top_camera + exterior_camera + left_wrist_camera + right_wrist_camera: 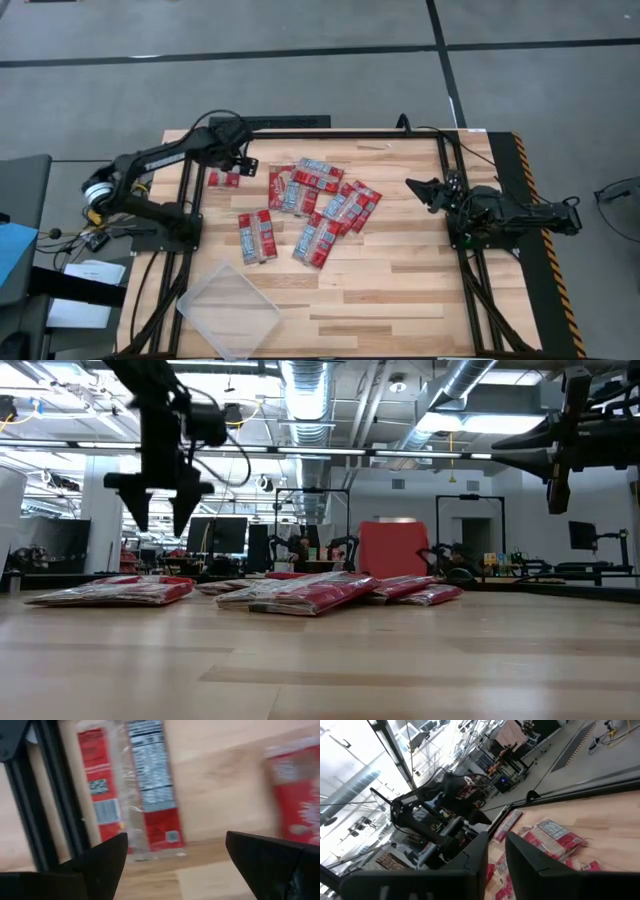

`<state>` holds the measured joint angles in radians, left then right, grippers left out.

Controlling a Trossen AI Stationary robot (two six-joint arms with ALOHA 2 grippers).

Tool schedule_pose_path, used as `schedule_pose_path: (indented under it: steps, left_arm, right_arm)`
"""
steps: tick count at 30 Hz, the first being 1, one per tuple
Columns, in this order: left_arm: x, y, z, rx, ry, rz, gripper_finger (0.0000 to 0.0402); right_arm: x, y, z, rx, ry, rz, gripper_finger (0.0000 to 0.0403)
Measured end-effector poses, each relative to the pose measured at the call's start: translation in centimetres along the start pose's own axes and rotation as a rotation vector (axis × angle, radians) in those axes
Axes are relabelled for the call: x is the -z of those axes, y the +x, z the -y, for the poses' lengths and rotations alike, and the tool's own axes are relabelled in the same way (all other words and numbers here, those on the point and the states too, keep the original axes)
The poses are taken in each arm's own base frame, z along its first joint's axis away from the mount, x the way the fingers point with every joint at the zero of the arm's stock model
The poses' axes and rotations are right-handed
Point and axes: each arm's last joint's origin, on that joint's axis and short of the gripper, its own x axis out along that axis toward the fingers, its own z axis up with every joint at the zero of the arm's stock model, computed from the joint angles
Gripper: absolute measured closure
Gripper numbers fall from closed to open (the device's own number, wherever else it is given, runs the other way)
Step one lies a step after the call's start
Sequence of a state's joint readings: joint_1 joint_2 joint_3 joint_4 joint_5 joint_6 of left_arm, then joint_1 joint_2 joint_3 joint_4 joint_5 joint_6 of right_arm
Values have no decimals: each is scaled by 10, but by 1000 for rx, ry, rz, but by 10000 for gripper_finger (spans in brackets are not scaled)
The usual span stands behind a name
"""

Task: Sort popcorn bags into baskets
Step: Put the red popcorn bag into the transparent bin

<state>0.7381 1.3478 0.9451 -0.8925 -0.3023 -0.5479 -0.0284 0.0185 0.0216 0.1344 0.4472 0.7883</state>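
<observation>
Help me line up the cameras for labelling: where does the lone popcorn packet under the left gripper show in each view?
High view: the lone packet lies at the table's far left, apart from the pile, under the open left gripper.
Low view: probably the packet at far left; not certain.
Left wrist view: it fills the upper middle.
Right wrist view: the strip left of the pile, probably.
Shared landmark: the packet pile.

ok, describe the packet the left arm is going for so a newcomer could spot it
Start at the wooden table and find the dark frame rail along its left side. Just inside that rail, below the open left claw, lies one red popcorn bag. Unlike the overlapping pile mid-table, it lies alone.
</observation>
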Motion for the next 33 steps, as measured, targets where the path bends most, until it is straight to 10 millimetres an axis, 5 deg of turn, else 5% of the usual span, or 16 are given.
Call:
schedule_pose_path:
  steps: [7, 14, 24, 33]
  left_arm:
    - [-15, 28, -25, -42, -33, -114, 74]
    - [-22, 34, -45, -44, -86, -137, 74]
    - [-27, 34, -45, -49, -110, -78, 82]
    - [-25, 33, -41, -20, -158, -98, 148]
  right_arm:
    - [0, 0, 0, 0, 0, -1, 283]
    - [0, 0, 0, 2, -4, -3, 274]
    - [2, 0, 2, 19, -9, -19, 279]
    - [2, 0, 2, 20, -6, -21, 278]
